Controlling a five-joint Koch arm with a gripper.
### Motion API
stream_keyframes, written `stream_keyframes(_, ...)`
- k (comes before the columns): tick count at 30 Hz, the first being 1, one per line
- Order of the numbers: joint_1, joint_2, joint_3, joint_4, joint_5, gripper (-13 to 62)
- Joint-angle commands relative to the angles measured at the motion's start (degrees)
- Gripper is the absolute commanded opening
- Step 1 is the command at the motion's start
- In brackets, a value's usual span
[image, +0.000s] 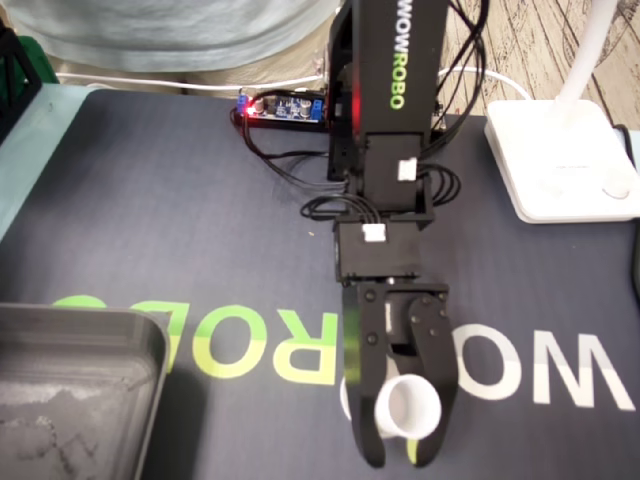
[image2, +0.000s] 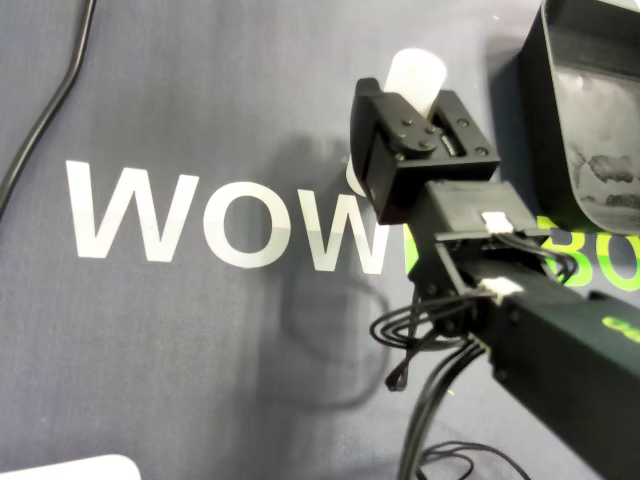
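A small white cup (image: 408, 408) sits between the two black fingers of my gripper (image: 400, 455), which is shut on it from both sides. From the overhead view the white cup (image2: 416, 72) sticks out past the gripper (image2: 412, 97), over the dark mat printed with WOWROBO. A grey metal tray (image: 150, 335) lies at the lower left of the fixed view, well to the left of the gripper. In the overhead view the same tray (image2: 535, 90) is at the upper right, just right of the cup. I cannot tell whether the cup touches the mat.
A white lamp base (image: 560, 160) stands at the right back of the mat. A controller board (image: 285, 105) with a red light and cables sits behind the arm. A black cable (image2: 50, 100) runs along the overhead view's upper left.
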Motion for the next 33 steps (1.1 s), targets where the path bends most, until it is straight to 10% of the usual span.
stream_keyframes(1, 0.4, 0.2, -2.9, -4.3, -0.4, 3.3)
stream_keyframes(33, 0.8, 8.4, -0.3, -4.0, 0.0, 28.2)
